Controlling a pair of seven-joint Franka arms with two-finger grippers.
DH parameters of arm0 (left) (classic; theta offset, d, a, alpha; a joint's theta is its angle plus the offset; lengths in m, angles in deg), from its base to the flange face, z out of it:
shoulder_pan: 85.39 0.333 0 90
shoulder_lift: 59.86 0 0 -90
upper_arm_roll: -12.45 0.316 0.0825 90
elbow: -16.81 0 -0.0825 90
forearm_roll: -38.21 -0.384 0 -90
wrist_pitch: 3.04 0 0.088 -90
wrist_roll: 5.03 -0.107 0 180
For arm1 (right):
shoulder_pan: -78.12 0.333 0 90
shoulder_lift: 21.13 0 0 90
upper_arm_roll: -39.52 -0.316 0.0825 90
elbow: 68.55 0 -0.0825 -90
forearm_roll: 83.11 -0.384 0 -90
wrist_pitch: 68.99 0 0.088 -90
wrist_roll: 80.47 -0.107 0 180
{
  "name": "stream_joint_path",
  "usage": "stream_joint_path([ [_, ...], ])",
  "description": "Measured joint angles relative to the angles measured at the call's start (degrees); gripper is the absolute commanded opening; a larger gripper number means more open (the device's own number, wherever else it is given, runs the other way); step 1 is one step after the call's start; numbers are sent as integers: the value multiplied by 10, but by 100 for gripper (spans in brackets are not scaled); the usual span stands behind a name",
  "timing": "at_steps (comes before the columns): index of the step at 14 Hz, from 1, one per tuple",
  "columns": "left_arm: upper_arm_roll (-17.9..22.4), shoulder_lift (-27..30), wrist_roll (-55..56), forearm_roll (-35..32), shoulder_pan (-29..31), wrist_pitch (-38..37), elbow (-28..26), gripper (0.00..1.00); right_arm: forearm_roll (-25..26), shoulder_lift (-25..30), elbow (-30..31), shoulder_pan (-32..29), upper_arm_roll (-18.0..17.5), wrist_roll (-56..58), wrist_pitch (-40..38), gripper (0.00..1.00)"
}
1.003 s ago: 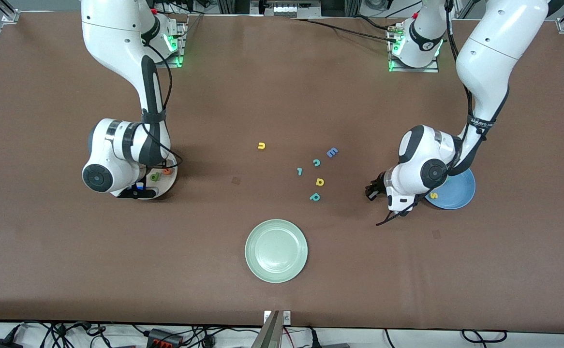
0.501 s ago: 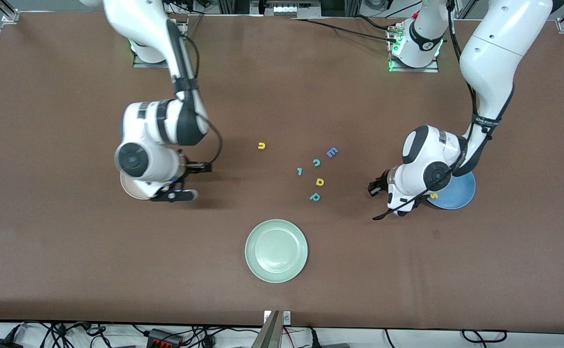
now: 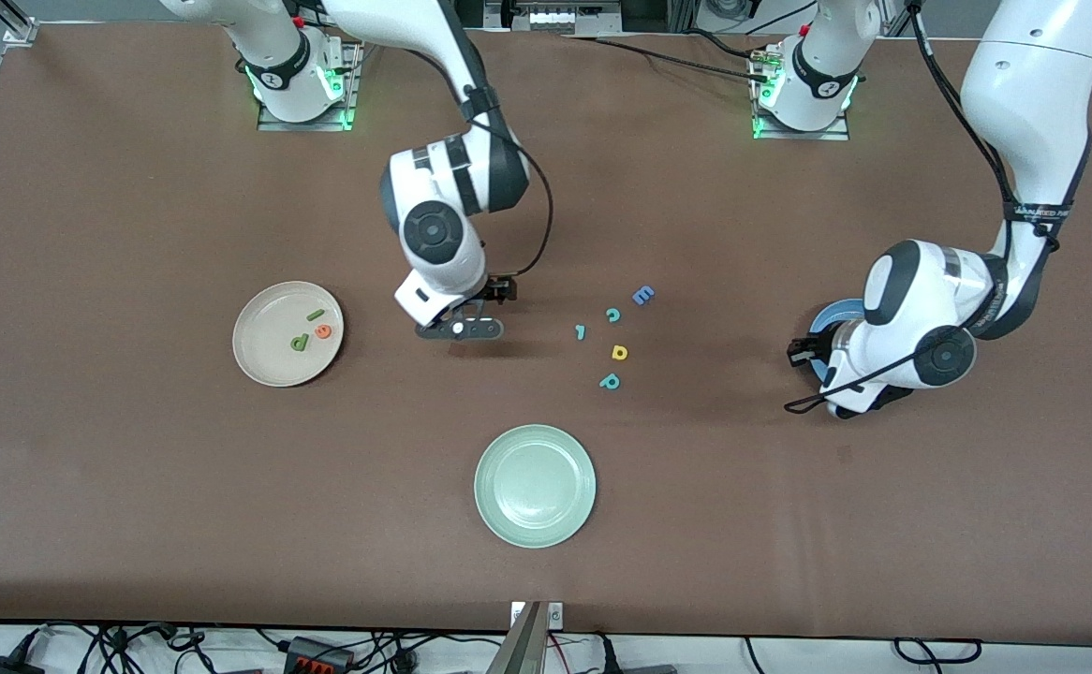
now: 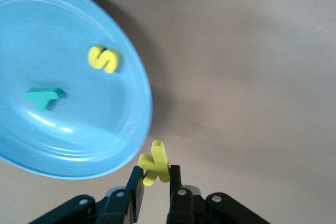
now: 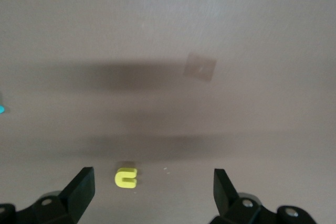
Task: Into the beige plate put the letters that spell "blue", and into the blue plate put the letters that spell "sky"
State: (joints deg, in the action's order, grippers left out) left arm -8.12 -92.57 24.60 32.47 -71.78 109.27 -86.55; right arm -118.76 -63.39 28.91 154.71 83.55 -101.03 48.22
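The beige plate (image 3: 263,354) holds the green b (image 3: 300,343), the dark green l (image 3: 316,315) and the orange e (image 3: 323,330). My right gripper (image 3: 480,309) (image 5: 153,174) hangs open over the table's middle. The yellow u (image 5: 126,177) lies on the table between its fingers and is hidden in the front view. My left gripper (image 3: 801,353) (image 4: 156,174) is shut on the yellow k (image 4: 155,162), just off the rim of the blue plate (image 3: 832,316) (image 4: 79,140). In that plate lie the yellow s (image 4: 103,59) and the teal y (image 4: 44,97).
A pale green plate (image 3: 535,485) sits near the front camera. Loose letters lie between the two grippers: a blue E (image 3: 642,296), a teal c (image 3: 612,315), a small teal piece (image 3: 581,331), a yellow a-shaped letter (image 3: 619,352) and a teal p (image 3: 610,381).
My right arm left the beige plate, opened its fingers and swung to the table's middle over the u. My left arm carried the k toward its own end, now covering most of the blue plate.
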Motion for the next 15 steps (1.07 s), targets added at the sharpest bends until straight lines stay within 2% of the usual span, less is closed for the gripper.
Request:
stream_joint_path([
  [1,1,-1,-21,0,10,-3,-5,11,-1,-5,8,14,-1,-19,10,100],
  [2,2,-1,-42,0,20,-4,-9,26,-2,-8,16,25,-1,-36,18,100],
  [3,3,-2,-62,-1,32,-4,-13,72,-3,-10,20,34,-2,-52,23,100],
  [4,3,-2,-80,-1,45,-4,-16,100,-4,-11,24,41,-5,-65,28,100],
  [7,3,-2,-105,-1,71,-13,-13,100,-5,-17,26,48,-23,-81,54,100],
  [9,-3,-2,-108,-1,69,-43,13,100,-5,-25,28,48,-31,-81,65,98],
  [11,-11,0,-108,-1,62,-77,56,100,-5,-32,29,48,-41,-82,72,93],
  [14,-23,3,-110,-1,45,-108,112,100,-5,-37,29,48,-47,-82,74,77],
  [15,-31,6,-110,-1,39,-121,129,100,-5,-38,29,48,-49,-82,75,76],
])
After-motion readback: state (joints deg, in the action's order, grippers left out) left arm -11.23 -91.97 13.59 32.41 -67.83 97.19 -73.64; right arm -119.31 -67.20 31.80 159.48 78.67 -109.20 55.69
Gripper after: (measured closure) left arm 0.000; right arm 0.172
